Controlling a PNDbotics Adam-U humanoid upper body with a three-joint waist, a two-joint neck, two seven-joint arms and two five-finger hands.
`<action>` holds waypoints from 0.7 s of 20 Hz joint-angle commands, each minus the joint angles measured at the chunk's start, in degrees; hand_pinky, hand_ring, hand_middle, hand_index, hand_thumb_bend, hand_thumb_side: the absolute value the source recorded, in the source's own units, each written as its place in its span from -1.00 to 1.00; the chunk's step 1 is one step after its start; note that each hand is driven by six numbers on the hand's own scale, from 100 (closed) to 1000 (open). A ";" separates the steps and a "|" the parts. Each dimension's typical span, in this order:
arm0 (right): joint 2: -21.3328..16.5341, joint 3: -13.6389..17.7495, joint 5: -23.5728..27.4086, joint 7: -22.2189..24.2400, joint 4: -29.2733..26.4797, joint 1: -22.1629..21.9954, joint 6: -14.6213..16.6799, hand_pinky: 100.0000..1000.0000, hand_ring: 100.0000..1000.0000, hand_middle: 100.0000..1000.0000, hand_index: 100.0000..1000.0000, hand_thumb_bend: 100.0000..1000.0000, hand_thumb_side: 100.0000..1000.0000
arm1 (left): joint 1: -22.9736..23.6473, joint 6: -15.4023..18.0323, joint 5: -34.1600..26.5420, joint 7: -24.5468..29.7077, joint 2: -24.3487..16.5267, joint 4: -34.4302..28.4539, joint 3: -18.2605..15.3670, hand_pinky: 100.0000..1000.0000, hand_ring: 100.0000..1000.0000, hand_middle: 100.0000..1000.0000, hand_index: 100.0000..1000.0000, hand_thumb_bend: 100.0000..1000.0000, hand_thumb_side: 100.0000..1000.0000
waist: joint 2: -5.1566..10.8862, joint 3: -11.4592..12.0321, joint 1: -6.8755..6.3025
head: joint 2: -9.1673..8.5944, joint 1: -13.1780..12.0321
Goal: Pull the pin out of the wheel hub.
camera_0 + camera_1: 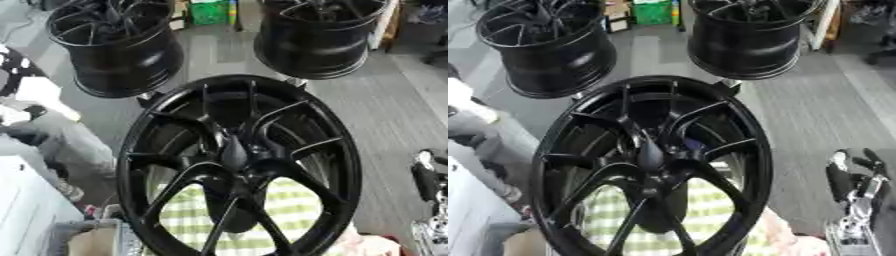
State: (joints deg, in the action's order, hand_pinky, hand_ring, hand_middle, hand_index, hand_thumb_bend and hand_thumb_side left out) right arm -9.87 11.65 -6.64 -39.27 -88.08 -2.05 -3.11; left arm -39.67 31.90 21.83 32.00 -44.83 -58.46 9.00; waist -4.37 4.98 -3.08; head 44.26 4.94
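Note:
A large black spoked wheel hub [140, 150] stands tilted in the middle of the view, its open face toward me. From its centre rises a dark tapered pin [651, 152], pointing up along the spokes. My right hand [852, 182] shows at the lower right edge, black and silver, with its fingers up and relaxed. It holds nothing and stays well to the right of the rim. My left hand appears in neither view.
Two more black wheels [114, 50] [319, 40] stand behind the hub on the grey floor. A green and white checked cloth [297, 205] lies under the hub. White and grey shapes [35, 210] crowd the left side. A green box [208, 12] sits far back.

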 commanded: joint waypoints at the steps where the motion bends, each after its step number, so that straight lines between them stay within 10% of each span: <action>1: -0.70 0.43 0.11 -0.12 -0.83 0.36 -0.11 -0.15 -0.30 0.26 0.65 -1.00 -0.25 | 0.38 20.07 7.79 19.89 -1.48 6.80 -6.07 0.10 -0.42 0.13 0.52 -0.76 -0.48 | 0.59 0.06 0.28 | -0.15 0.24; 5: -0.47 0.66 0.18 -0.22 -1.05 0.29 -0.38 -0.15 -0.30 0.26 0.65 -1.00 -0.25 | 2.79 20.07 20.33 12.67 -0.87 16.53 -11.96 0.15 -0.28 0.48 0.73 -0.47 -0.37 | 0.48 0.00 0.86 | -0.15 0.46; 10: -0.38 0.81 0.15 -0.30 -1.37 0.26 -0.64 -0.15 -0.30 0.26 0.65 -1.00 -0.25 | 5.50 19.83 34.78 -7.62 -0.86 27.48 -15.82 0.15 -0.26 0.57 0.76 -0.84 0.05 | 0.36 0.30 1.16 | -0.15 0.52; 14: -0.29 0.65 0.14 -0.11 -1.44 0.36 -0.65 -0.15 -0.30 0.26 0.65 -1.00 -0.25 | 7.39 19.89 37.05 -20.66 0.46 32.21 -16.36 0.10 -0.27 0.45 0.68 -1.00 0.02 | 0.34 0.61 1.39 | -0.15 0.48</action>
State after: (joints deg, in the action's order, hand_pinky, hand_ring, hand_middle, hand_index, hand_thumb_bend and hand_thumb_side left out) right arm -9.68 12.01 -6.64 -39.39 -88.20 -2.07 -3.64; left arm -31.68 49.74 58.01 13.05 -42.99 -27.08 -6.63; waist -4.46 5.58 -1.57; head 44.26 5.32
